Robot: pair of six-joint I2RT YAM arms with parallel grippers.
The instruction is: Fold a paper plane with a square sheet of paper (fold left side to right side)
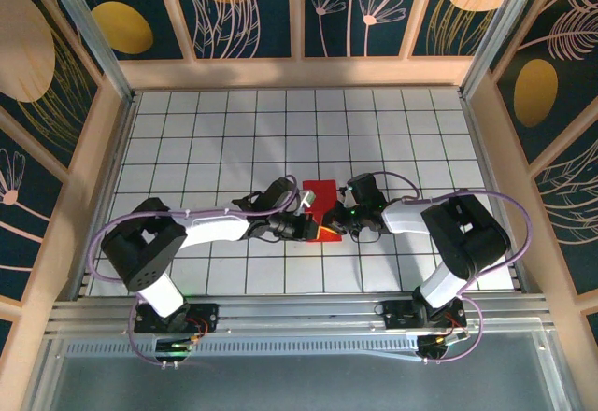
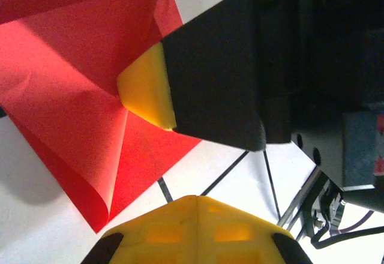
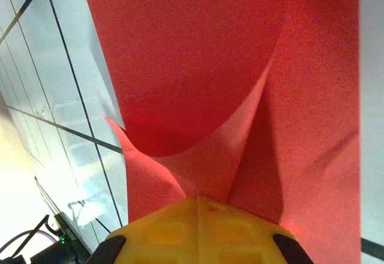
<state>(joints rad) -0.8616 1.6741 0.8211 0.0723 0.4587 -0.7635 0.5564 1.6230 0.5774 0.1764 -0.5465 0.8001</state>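
Square sheet of paper [image 1: 320, 207], partly folded, lay on the surface [image 1: 234, 121] between two closed end effectors: right end effector [image 2: 147, 90] pressed on it, apparently pinning the crease; left end effector [image 2: 195, 222] beside its corner.

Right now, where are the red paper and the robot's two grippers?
square sheet of paper [image 1: 320, 192]: top view, on its flat far part.
left gripper [image 2: 195, 210]: left wrist view, on the tip of its closed yellow fingers.
right gripper [image 3: 198, 209]: right wrist view, on the yellow tip where the paper meets it.
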